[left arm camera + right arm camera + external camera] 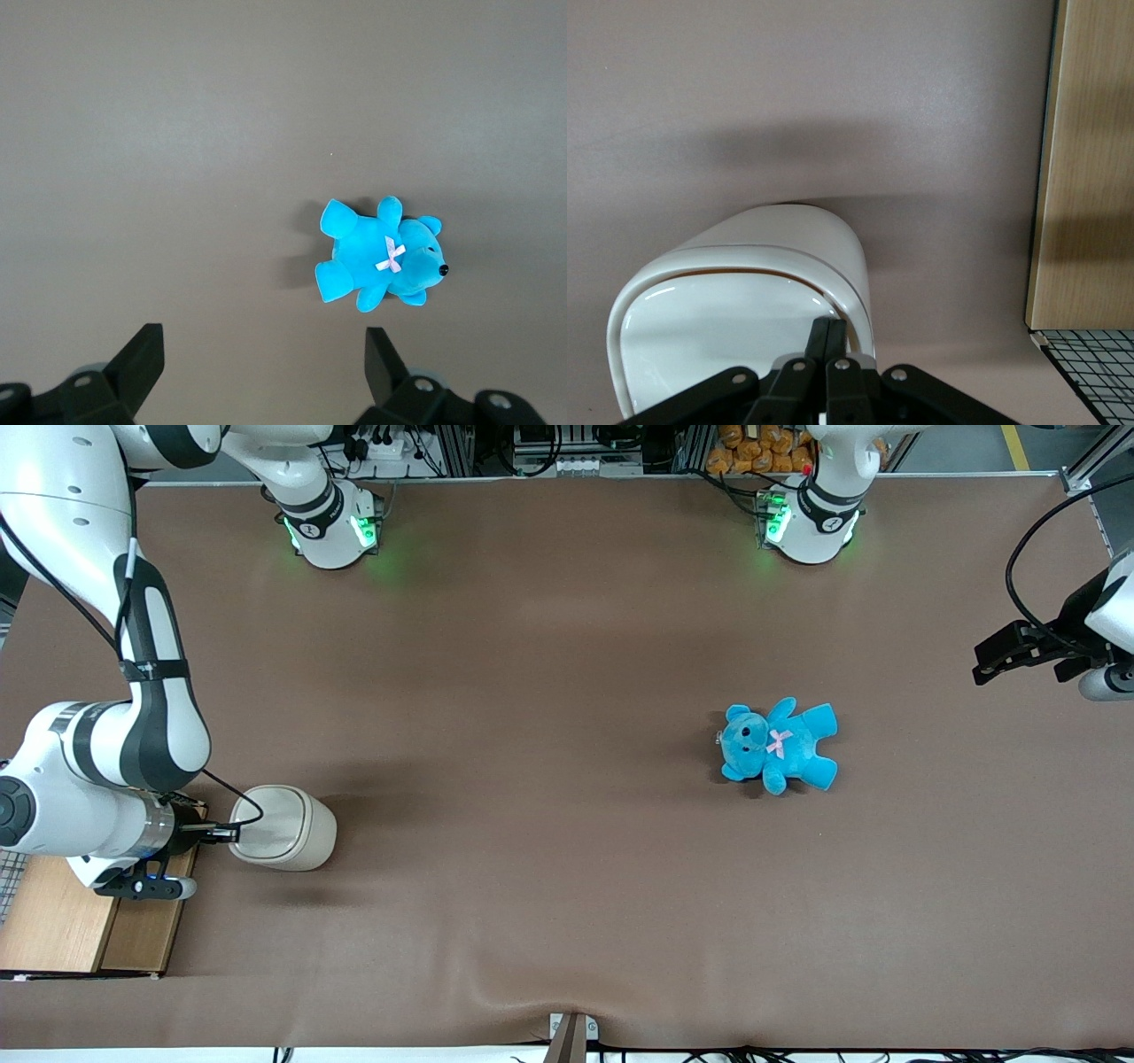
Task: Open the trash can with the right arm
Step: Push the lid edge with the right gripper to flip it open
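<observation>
The trash can (285, 827) is a small cream-white bin standing on the brown table toward the working arm's end. In the right wrist view its rounded body (788, 252) and paler lid (718, 328) show close up, with the lid lying down in its rim. My right arm (151, 691) reaches down beside the can. The gripper (232, 833) is shut, with nothing between the fingers. Its joined fingertips (831, 329) rest at the lid's edge, on the side nearest the wooden box.
A wooden box (62, 921) (1090, 177) sits right beside the can, under my wrist, with a wire grid (1090, 372) next to it. A blue teddy bear (780, 744) (381, 257) lies toward the parked arm's end of the table.
</observation>
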`<state>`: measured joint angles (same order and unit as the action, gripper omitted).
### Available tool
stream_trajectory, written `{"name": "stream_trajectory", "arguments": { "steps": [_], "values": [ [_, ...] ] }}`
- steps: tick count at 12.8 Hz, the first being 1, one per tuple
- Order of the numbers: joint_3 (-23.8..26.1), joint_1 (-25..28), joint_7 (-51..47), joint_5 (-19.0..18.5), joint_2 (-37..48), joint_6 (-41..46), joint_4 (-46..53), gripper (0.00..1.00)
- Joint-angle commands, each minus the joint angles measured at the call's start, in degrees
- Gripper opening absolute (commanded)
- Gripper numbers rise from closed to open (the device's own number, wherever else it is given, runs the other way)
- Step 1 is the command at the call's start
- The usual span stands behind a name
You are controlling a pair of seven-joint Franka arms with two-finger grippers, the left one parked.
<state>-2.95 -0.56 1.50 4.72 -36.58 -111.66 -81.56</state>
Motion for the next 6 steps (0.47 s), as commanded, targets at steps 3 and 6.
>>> {"name": "stream_trajectory", "arguments": {
  "steps": [3, 6],
  "values": [
    [0.1, 0.1, -0.4, 0.9, 0.6, -3.6, -3.2, 0.0],
    [0.1, 0.4, -0.5, 0.8, 1.0, -3.4, -2.9, 0.0]
  ]
}}
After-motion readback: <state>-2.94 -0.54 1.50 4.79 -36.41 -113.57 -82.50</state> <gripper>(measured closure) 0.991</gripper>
